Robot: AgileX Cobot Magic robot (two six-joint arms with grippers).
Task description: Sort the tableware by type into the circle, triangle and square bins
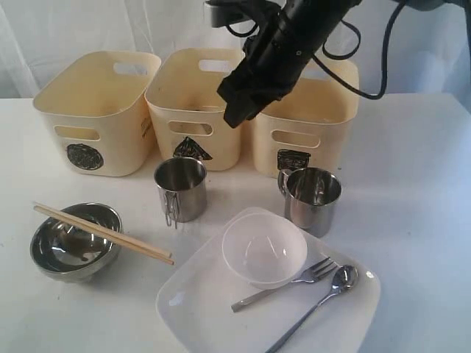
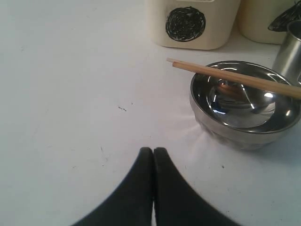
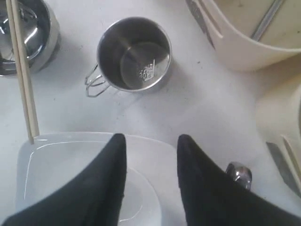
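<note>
White table before a pale draped backdrop, under soft, even light
The white table fills nearly the whole exterior view, its top matte and smooth, running to a straight far edge where a white cloth backdrop hangs in loose vertical folds; at the upper right corner the backdrop turns to a duller blue-grey patch. The light is bright and diffuse, leaving only faint, soft-edged shadows on the tabletop. Close up in the left wrist view, the surface carries a few tiny dark specks and some faint scuffs
</note>
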